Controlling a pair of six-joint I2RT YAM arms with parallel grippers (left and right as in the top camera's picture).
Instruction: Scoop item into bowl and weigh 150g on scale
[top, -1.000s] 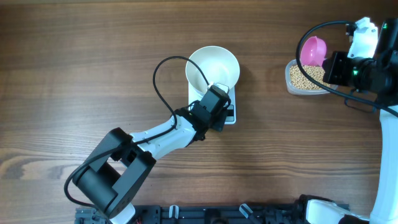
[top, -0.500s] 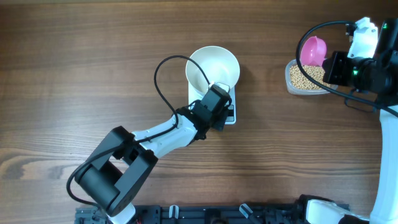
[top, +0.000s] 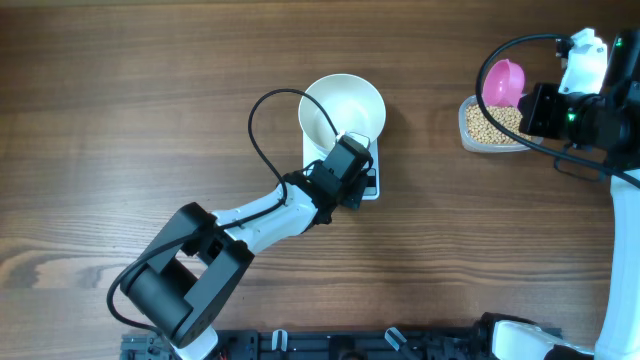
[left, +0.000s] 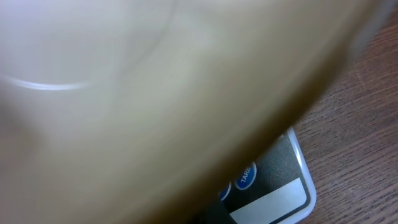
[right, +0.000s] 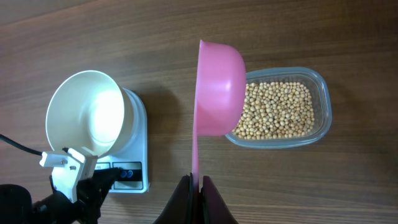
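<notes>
So, landmark: the scale (top: 372, 182), white and square, sitting on the wood table (top: 140, 90). Everything below is placed off it.
Scale panel: the edge with the display and a blue TARE button (left: 245, 176) pokes out from under the bowl, on the side facing the arm bases.
Bowl: the white bowl (top: 350, 100) is parked right on top of the scale and covers most of the platform. Its inside looks plain white.
Left gripper: the left gripper (top: 352, 140) hovers over the scale's panel edge, tips right at the buttons. Jaws are closed up tight. Can't tell if it's pressing a button or just sitting against it. Its own camera is mostly a blurry wall of bowl with a corner of the scale below.
Beans: the tan beans (right: 277, 115) all lie in a clear plastic container (right: 323, 102), well apart from the scale, out on the right arm's side.
Pink scoop: the pink scoop (right: 217, 87) is up in the air over the end of the container nearest the scale, handle running back to the gripper.
Right gripper: the right gripper (right: 194, 186) is clamped on the scoop's thin handle, fingers squeezed together around it, well away from the scale.
Cable: a black cable (top: 250, 130) loops off the left arm, on the side of the scale away from the container.
</notes>
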